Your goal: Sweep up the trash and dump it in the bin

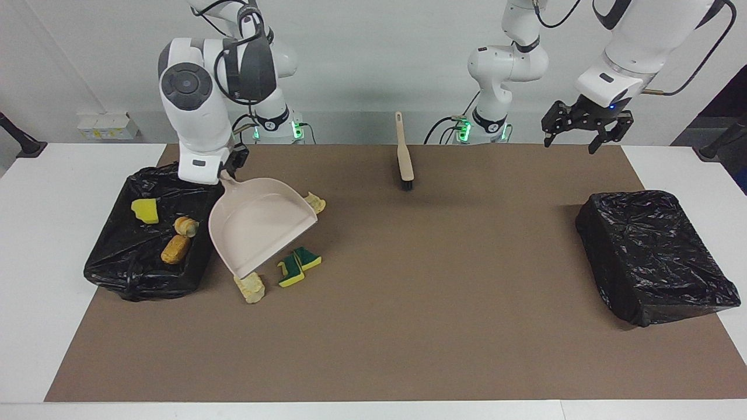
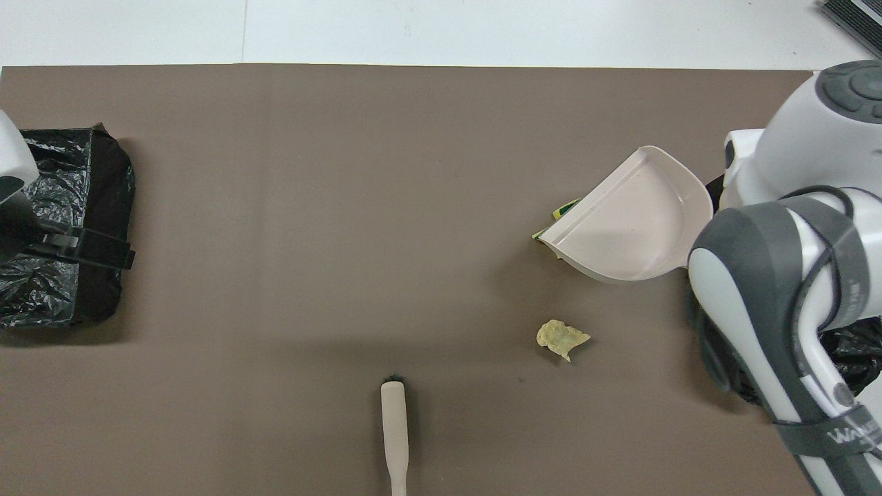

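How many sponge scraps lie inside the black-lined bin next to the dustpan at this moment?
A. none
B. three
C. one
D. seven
C: the facing view shows a yellow sponge scrap and two bread-like pieces in the bin; the other scraps lie on the mat around the dustpan.

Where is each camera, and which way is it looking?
Facing view: high across the table, looking at the robots; both arms show, the right end effector at the dustpan.
Overhead view: above the robots' end, looking down; the right arm and left end effector show.
Shared: dustpan, brush, mat.
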You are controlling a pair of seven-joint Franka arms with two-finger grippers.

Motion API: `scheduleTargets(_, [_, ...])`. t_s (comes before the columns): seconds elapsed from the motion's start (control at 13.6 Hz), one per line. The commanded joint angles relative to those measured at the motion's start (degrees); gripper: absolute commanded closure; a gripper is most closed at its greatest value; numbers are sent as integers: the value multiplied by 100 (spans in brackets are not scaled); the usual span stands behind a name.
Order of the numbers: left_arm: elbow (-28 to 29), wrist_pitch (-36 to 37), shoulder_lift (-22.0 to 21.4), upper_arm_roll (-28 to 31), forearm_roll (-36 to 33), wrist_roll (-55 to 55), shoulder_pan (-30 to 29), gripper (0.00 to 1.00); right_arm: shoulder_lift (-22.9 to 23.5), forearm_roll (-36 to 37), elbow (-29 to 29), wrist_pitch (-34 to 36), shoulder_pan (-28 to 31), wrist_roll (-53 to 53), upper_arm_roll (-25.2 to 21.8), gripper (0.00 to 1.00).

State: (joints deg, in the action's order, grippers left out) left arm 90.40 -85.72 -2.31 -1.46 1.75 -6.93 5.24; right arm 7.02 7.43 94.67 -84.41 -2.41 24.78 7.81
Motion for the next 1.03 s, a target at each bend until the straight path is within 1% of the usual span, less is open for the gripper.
scheduleTargets(0.0, [-339,143,169,-83,-96,-80,-58,0,79,-417,87,-382,-355,-1339,-16,100])
scheduleTargets(0.15, [-304,108,143,-83,-87,-80,-41,0,264,-531,52,-742,-820,-2158,-16,100])
scheduleTargets(0.29, [-295,108,117,-83,-61,-80,-58,0,457,-567,-44,-919,-1146,-2878,-16,100])
scheduleTargets(0.52, [-277,108,81,-56,-61,-10,-85,0,1010,-882,-429,-1138,-1674,-4372,-16,100])
scheduleTargets(0.66, [-277,117,72,-30,-61,-1,-85,0,1309,-1075,-571,-1445,-1989,-4858,-7,100])
scheduleTargets(0.74, [-277,125,72,-30,-61,-1,-85,0,1511,-1120,-694,-1577,-2183,-5069,-16,100])
scheduleTargets(0.96, [-268,108,72,-30,-61,-1,-76,0,2442,-1112,-1475,-1990,-2720,-6228,-16,100])
